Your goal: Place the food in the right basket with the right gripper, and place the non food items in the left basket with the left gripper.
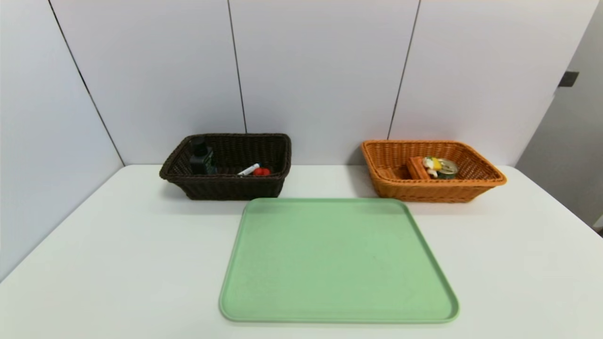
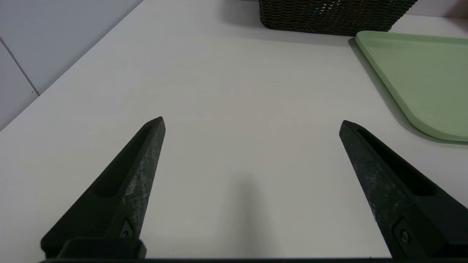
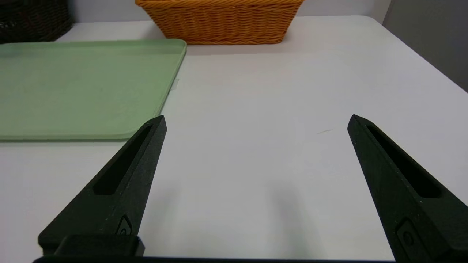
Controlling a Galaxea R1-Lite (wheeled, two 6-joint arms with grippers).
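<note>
The dark brown left basket (image 1: 226,188) holds a dark bottle (image 1: 201,157), a white pen-like item (image 1: 248,169) and a small red object (image 1: 261,172). Inside the orange right basket (image 1: 433,190) lie an orange packet (image 1: 417,167), a yellow and white food item (image 1: 432,164) and a tin can (image 1: 447,168). Neither arm shows in the head view. My left gripper (image 2: 252,122) hovers open over bare table on the near left, nothing between its fingers. Over bare table on the near right, my right gripper (image 3: 257,118) stands open and empty too.
A light green tray (image 1: 337,261) lies bare on the white table (image 1: 118,263) in front of the two baskets. Its edge shows in the left wrist view as the green tray (image 2: 420,73) and in the right wrist view as the tray (image 3: 84,87). Grey wall panels stand behind.
</note>
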